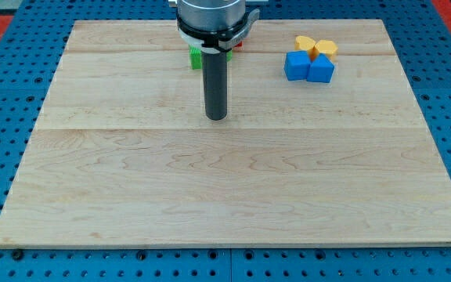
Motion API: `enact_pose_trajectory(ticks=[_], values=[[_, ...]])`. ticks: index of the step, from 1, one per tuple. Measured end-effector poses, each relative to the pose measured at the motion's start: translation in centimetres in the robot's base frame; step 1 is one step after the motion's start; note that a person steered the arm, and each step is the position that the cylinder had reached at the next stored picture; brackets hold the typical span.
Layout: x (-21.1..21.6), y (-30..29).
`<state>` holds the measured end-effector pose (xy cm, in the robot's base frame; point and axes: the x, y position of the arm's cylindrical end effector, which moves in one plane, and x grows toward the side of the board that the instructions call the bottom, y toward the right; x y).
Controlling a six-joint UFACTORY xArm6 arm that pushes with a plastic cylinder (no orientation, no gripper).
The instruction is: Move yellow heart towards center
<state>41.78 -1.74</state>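
The yellow heart (306, 43) lies near the view's top right of the wooden board (233, 196). It touches a second yellow block (326, 48) on its right. Two blue blocks, one on the left (296, 66) and one on the right (321, 70), sit just below the yellow ones and touch them. My tip (216, 117) rests on the board a little above the centre, well to the left of and below the heart, touching no block.
A green block (196, 56) and a red block (237, 45) are mostly hidden behind the arm's body at the view's top centre. The board lies on a blue pegboard table (6, 94).
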Motion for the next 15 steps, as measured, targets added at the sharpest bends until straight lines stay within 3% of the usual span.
enact_pose_trajectory(ticks=[2,3,6,9,10,13,15], values=[[0.0,0.0],[-0.2,3.1],[-4.6,25.1],[-16.3,25.7],[-17.6,24.1],[-16.6,19.3],[-13.7,14.9]])
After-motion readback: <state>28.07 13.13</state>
